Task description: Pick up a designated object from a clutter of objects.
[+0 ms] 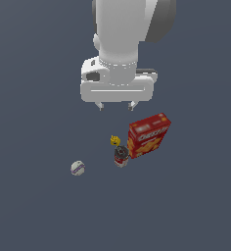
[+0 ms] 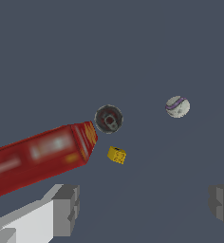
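The designated object, a small white-grey ball with a purple stripe (image 1: 78,168) (image 2: 177,107), lies alone on the dark floor, off to the exterior view's left of the other things. My gripper (image 1: 117,105) (image 2: 144,209) hangs open well above the clutter, nothing between its fingers (image 2: 66,209). The ball is apart from it, lower and toward the exterior view's left. The clutter holds a red cracker box (image 1: 149,135) (image 2: 38,156), a small dark can with a red label (image 1: 121,156) (image 2: 108,118) and a tiny yellow object (image 1: 114,141) (image 2: 116,155).
The can stands right beside the cracker box, and the yellow object sits just behind the can. A gap of bare dark floor (image 1: 98,169) separates the ball from the can.
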You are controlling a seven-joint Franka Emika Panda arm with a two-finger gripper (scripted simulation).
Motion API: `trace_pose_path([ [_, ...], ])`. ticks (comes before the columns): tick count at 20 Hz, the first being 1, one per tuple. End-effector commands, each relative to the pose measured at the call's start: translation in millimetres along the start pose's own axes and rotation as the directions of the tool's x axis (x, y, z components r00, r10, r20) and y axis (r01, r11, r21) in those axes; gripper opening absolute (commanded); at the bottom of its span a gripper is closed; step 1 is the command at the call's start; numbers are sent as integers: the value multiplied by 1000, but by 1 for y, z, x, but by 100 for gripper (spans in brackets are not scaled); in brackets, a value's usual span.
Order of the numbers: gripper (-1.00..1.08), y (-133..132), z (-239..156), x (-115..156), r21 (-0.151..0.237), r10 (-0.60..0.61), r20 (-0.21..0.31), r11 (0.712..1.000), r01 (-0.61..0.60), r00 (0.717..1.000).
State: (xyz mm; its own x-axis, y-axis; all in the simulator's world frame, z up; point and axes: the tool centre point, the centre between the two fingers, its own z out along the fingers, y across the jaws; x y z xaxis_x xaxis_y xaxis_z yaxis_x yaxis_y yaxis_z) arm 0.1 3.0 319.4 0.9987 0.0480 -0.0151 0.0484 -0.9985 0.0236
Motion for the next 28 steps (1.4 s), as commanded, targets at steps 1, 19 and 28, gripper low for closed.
trace_pose_path([
  [1,100,0,0,0,0,0,0,1000,0,1000],
  [19,100,-20,-11,11,-14,-72,-23,997,72,997],
  [28,100,13,28,38,-16,-147,-18,989,147,989],
])
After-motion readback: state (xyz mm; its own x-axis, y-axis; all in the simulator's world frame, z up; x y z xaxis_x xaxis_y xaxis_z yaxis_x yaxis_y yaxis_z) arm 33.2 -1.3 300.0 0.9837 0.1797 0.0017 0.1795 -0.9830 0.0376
